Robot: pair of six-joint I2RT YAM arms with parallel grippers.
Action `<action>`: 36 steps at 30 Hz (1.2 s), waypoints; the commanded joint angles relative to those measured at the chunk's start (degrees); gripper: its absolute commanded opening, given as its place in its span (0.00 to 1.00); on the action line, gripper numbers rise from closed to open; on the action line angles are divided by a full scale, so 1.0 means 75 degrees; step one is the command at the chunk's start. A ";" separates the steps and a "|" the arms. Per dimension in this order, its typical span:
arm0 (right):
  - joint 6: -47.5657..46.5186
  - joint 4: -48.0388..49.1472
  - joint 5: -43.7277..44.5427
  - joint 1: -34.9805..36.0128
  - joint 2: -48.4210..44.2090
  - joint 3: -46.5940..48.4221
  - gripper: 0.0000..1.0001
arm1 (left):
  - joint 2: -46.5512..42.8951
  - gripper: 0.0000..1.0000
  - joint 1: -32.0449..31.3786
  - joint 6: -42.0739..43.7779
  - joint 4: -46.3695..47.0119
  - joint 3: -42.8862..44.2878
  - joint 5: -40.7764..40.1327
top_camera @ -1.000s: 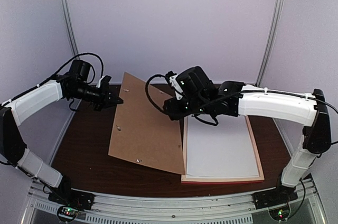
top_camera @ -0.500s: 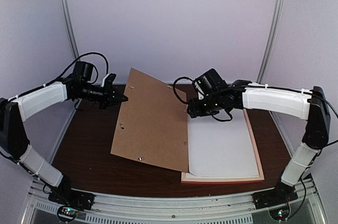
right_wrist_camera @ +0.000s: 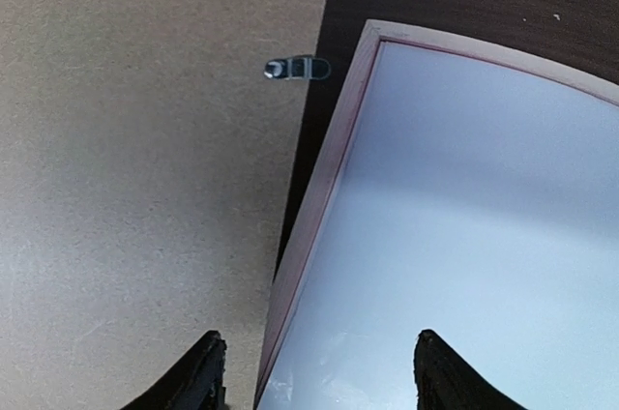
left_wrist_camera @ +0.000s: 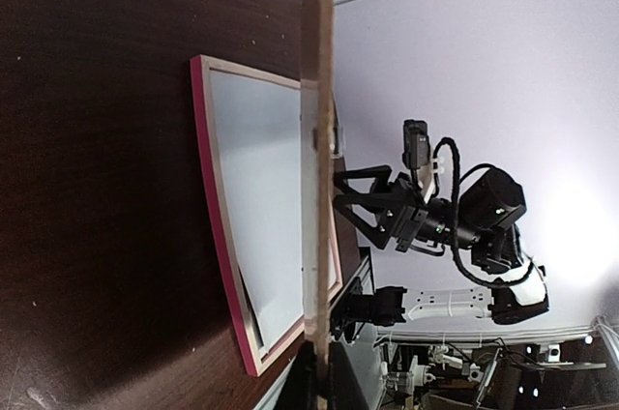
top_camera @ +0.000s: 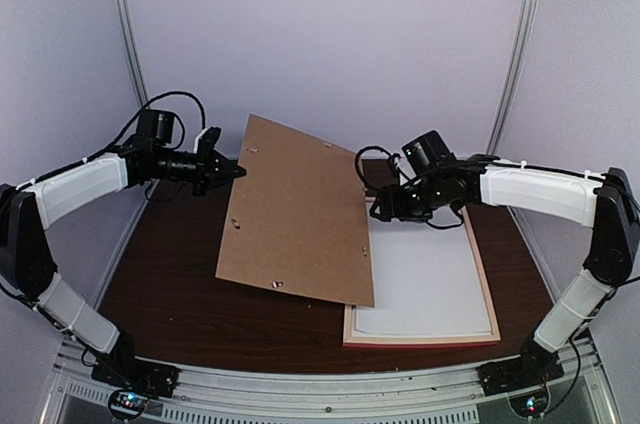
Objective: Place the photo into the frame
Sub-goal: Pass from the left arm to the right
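My left hand [top_camera: 228, 171] is clamped tight on the left edge, near the far corner, of the plain brown rectangular cardboard backing board [top_camera: 295, 214]. It holds the board up off the dark brown wooden surface [top_camera: 170, 284]. The board is tilted, raised on my left side and sloping down toward the right. From my left wrist I see it edge-on, a thin pale strip running straight out from between my fingers.

The board's near right corner overlaps the left rim of the large rectangular picture frame with the thin pink rim [top_camera: 487, 289]. I cannot tell whether it touches the rim there. The frame lies flat on the surface, right of centre, in front of my right arm, with pale wood facing up along its border. A plain white sheet [top_camera: 425, 279] fills its opening, and I cannot tell whether that is a print lying face down.

My right hand [top_camera: 385, 209] hovers well above the frame's far left corner. Its two black fingers [right_wrist_camera: 208, 376] are spread well apart with nothing between them. Looking down past them I see the board on the left, with a small metal tab [right_wrist_camera: 297, 68] near its edge. Next to it is a narrow strip of dark surface, and then the frame's left rim and the white sheet.
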 commanded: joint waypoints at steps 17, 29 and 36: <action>0.1039 0.2537 -0.2674 -0.0512 -0.0356 -0.1018 0.76 | -0.0601 0.00 0.0011 -0.0774 0.1310 0.0157 0.0544; 0.2573 0.5306 -0.4210 -0.0837 0.0191 -0.1564 0.70 | -0.0575 0.00 0.0001 -0.1579 0.2638 -0.0478 0.0743; 0.3693 0.7182 -0.4799 -0.1085 0.0578 -0.1998 0.51 | -0.0533 0.00 0.0006 -0.1795 0.3066 -0.0844 0.0793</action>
